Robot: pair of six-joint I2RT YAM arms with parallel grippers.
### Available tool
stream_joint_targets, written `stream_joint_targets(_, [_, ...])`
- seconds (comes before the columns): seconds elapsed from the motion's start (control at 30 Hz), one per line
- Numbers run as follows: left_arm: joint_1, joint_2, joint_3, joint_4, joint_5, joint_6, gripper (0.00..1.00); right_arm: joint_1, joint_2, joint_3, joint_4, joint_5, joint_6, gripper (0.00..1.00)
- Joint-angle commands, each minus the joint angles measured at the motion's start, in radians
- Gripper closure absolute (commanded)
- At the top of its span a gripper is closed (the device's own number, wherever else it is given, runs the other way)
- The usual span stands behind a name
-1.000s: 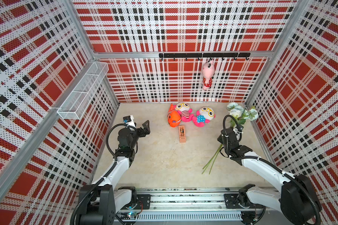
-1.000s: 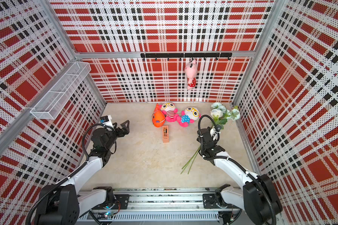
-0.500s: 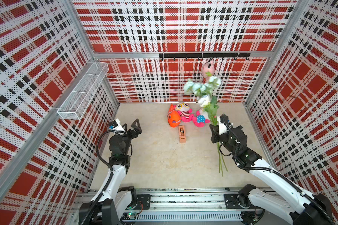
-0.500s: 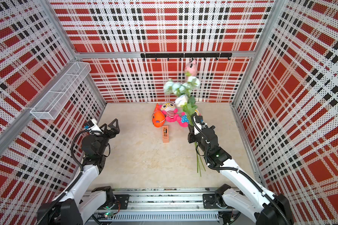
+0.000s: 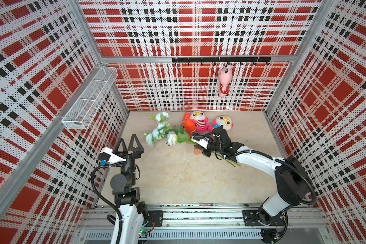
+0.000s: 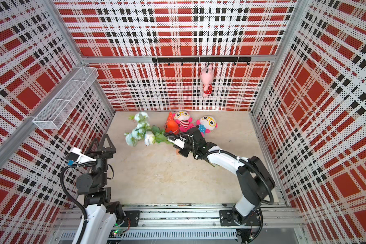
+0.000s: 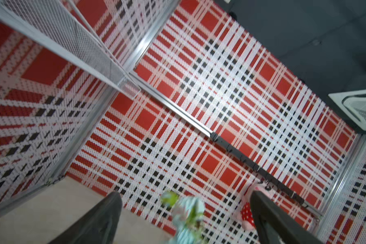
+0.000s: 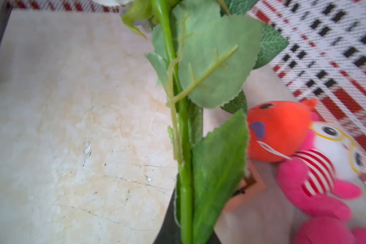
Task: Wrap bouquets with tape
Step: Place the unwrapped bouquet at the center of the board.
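I see the tabletop point(image 5: 178, 181) as mostly bare stone between my two arms, walled on three sides by plaid panels, so the free room lies in the middle and toward the rail. My right gripper point(image 5: 201, 145) has its jaws pressed together on the stems of the bouquets point(image 5: 163, 133), holding the bunch roughly level above the surface; its long axis runs crosswise, with the flower heads out ahead of those jaws toward my left arm and the thin stem ends trailing behind, under the right forearm. My left gripper point(image 5: 128, 143) points toward the back wall, tipped a little up, with jaws spread wide and nothing between them, and in its wrist view the blurred blooms sit just beyond the open jaws, so the heads are nearer this arm than the stems are. The plush toys point(image 5: 201, 124) crowd just beside the right jaws on the back-wall side, which I judge the tight edge for any swing. The tape point(image 5: 197, 150) peeks out as a small tan block directly beneath the right jaws, mostly hidden, so reaching it looks awkward from either arm.
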Motion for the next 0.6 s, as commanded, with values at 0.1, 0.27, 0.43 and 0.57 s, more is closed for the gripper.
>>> stream_joint_targets(0.1, [0.004, 0.016, -0.017, 0.001, -0.062, -0.005, 0.02, 0.062, 0.143, 0.056, -0.061, -0.074, -0.226, 1.0])
stream_joint_targets(0.27, [0.005, 0.083, -0.006, 0.001, -0.036, -0.003, 0.02, 0.084, 0.255, 0.084, -0.057, -0.065, -0.258, 1.0])
stream_joint_targets(0.43, [0.006, 0.116, -0.009, 0.006, -0.03, 0.008, 0.02, 0.096, 0.302, 0.072, -0.06, -0.056, -0.28, 1.0])
stream_joint_targets(0.57, [0.002, 0.139, -0.01, 0.012, -0.021, 0.015, 0.02, 0.096, 0.307, 0.054, -0.065, -0.033, -0.28, 0.82])
